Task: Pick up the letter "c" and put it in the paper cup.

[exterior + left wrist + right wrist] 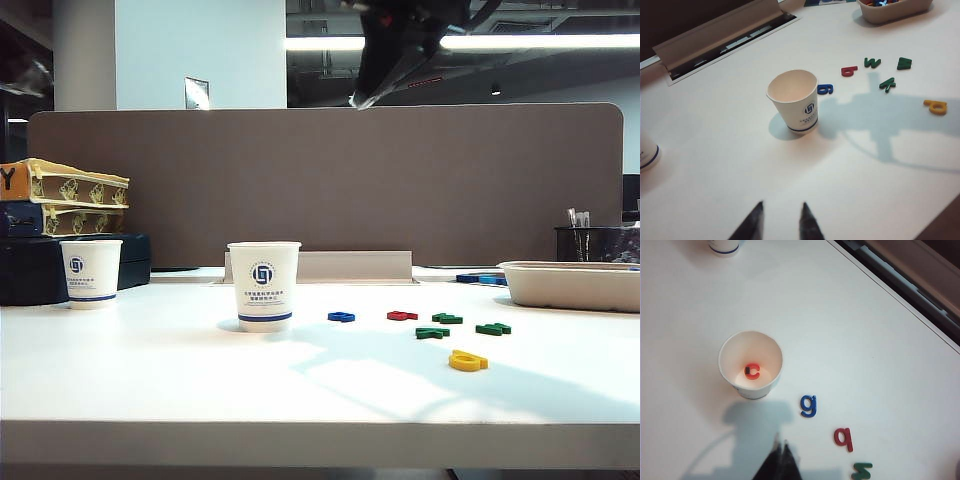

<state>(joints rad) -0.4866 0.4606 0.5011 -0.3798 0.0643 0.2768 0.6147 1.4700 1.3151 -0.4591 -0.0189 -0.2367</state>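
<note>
Small flat orange-red plastic letter "c" (752, 371), lying flat at the bottom inside the white paper cup with the round blue logo (750, 365). Rounded like a ring with a gap on one side, much smaller than the cup around it. Cup standing upright on the white surface (200, 370), open mouth up, blue band near its base.

Right tool (780, 450) hanging up above the surface, pointing down, just beside the cup and the blue plastic letter "g" (808, 405). Two dark fingertips pressed together, clenched with nothing between them. Darker red letter (843, 438) and a green letter (861, 470) lying nearby.

Left tool (781, 216) also up over the surface, tipped down toward the cup from well apart. Two dark pointed fingertips standing apart with a gap, released, nothing in between.

Yellow plastic letter (467, 361) lying off alone on the surface. Second, smaller-looking white paper cup (91, 272) standing far over to the left side.
</note>
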